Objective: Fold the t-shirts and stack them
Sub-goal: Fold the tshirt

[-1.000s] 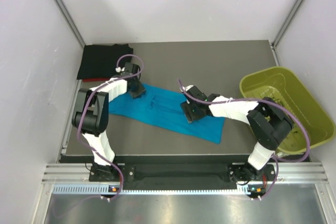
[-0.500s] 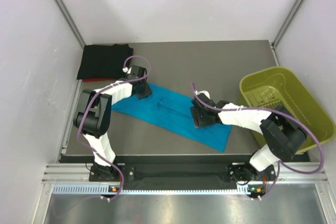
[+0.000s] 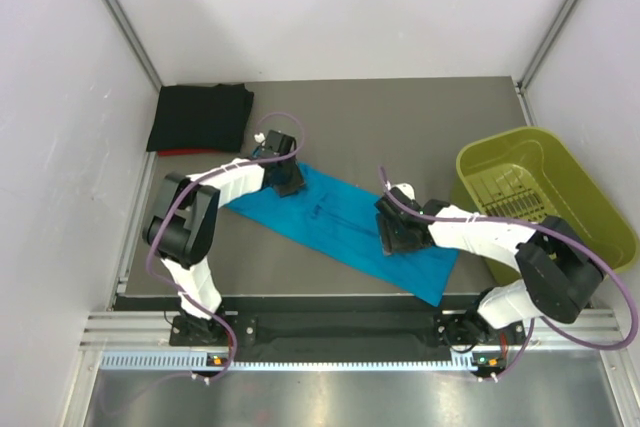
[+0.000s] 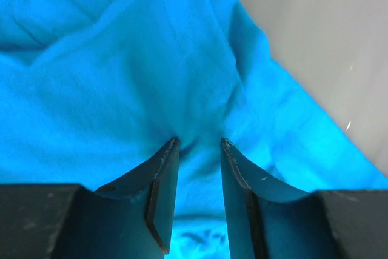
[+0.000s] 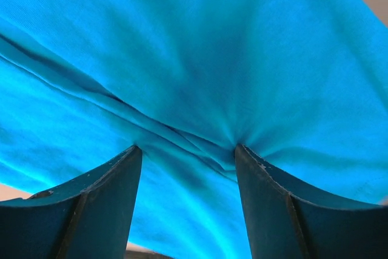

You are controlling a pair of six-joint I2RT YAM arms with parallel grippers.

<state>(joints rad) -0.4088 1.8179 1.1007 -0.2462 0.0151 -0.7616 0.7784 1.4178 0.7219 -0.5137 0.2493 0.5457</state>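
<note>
The teal-blue t-shirt (image 3: pixel 340 222) lies as a long folded strip slanting across the middle of the table. My left gripper (image 3: pixel 285 179) sits on its far left end. In the left wrist view its jaws (image 4: pixel 199 142) stand narrowly apart, with teal cloth (image 4: pixel 121 77) puckered between the tips. My right gripper (image 3: pixel 395 237) rests on the strip's near right part. Its fingers (image 5: pixel 188 148) are spread wide and press into the taut cloth (image 5: pixel 212 47). The black t-shirt (image 3: pixel 200 117) lies folded at the far left corner, with a red edge (image 3: pixel 180 152) showing under it.
The yellow-green plastic bin (image 3: pixel 515 135) stands at the right table edge, close to the right arm. Bare grey table (image 4: pixel 327 40) lies behind the teal shirt. White walls enclose the left, back and right.
Both grippers have moved to the right and slightly nearer, and the teal t-shirt has slid with them towards the bin. The black t-shirt has not moved.
</note>
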